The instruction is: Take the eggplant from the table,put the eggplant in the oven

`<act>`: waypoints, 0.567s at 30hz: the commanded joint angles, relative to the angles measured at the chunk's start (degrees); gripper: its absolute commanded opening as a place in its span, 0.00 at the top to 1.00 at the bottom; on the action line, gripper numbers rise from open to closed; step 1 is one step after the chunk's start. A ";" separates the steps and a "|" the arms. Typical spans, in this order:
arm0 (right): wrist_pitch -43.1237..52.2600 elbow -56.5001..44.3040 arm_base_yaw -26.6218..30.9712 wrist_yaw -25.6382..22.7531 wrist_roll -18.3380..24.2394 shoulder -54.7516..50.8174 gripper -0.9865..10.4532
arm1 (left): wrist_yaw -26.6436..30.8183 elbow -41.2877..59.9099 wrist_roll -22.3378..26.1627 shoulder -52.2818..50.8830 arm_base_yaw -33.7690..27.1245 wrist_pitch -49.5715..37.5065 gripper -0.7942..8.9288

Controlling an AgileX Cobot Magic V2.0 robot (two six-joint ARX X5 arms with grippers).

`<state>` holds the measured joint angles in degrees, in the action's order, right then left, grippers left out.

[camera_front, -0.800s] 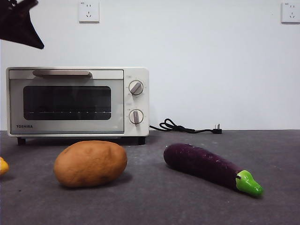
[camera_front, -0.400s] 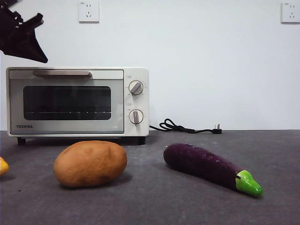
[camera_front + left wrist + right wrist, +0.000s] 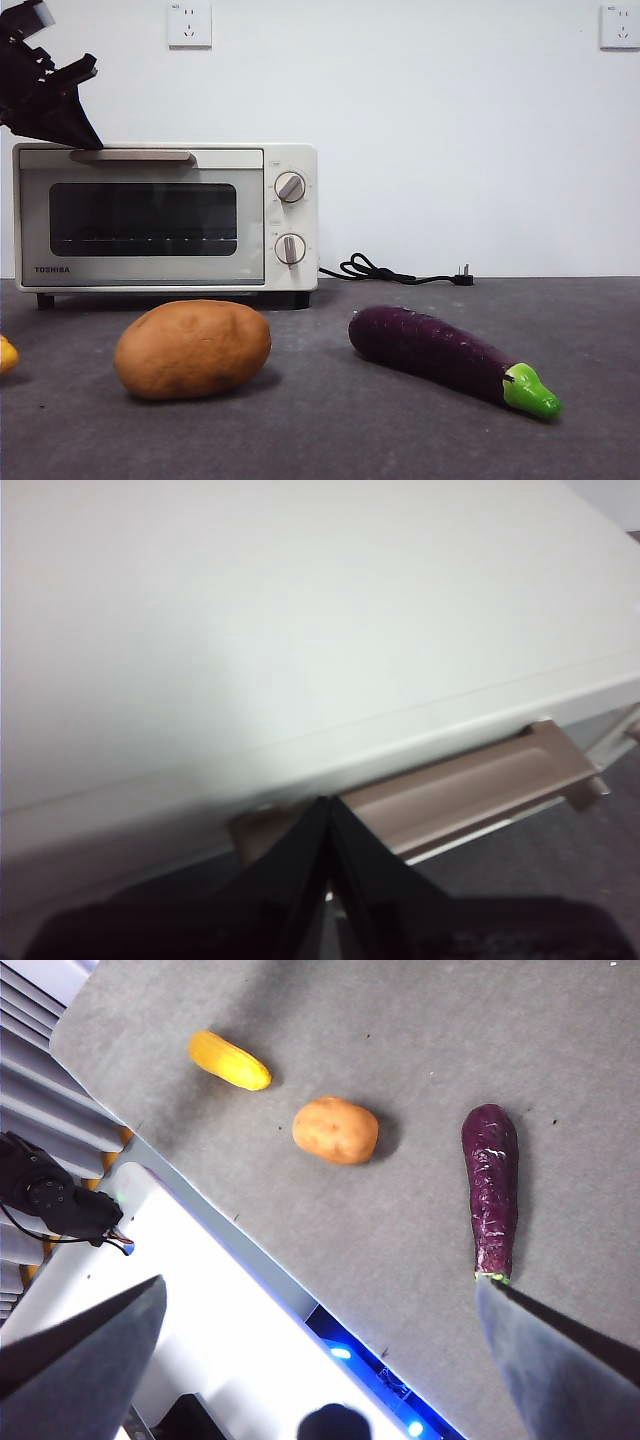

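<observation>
- Eggplant [image 3: 448,358]: lying on the table [image 3: 330,440], untouched, green stem cap toward the near right in the front view; well apart from both grippers.
- Oven [image 3: 165,217]: at the back left of the table, glass door shut, bar handle [image 3: 131,156] along the door's top edge.
- Left gripper [image 3: 328,825]: jaws pressed together, tip just above one end of the handle, poised at the oven's top front edge; seen in the front view as the dark shape at upper left.
- Right gripper [image 3: 320,1360]: jaws spread wide, held high above the table, gripping nothing; eggplant and potato [image 3: 336,1130] below it.
- Other items: yellow piece [image 3: 229,1060] left of the potato in the front view; black power cord [image 3: 395,271] lying beside the oven.
- Done so far: nothing of the task visibly completed.
- Remaining, by judgement: door to open, eggplant to pick up, eggplant to place on the rack inside.
</observation>
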<state>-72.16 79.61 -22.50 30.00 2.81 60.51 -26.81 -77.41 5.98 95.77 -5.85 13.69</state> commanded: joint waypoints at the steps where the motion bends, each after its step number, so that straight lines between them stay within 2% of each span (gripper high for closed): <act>1: 0.15 0.04 -0.09 -0.02 -0.24 0.09 0.42 | 1.38 -0.02 1.88 0.90 0.31 -0.13 0.92; 17: 0.11 0.04 -0.09 0.00 -0.26 0.09 0.42 | 1.92 -0.02 4.81 1.99 4.74 3.08 0.92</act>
<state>-72.18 79.61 -22.50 30.00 2.81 60.51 -25.23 -78.00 9.56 95.92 -1.61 15.11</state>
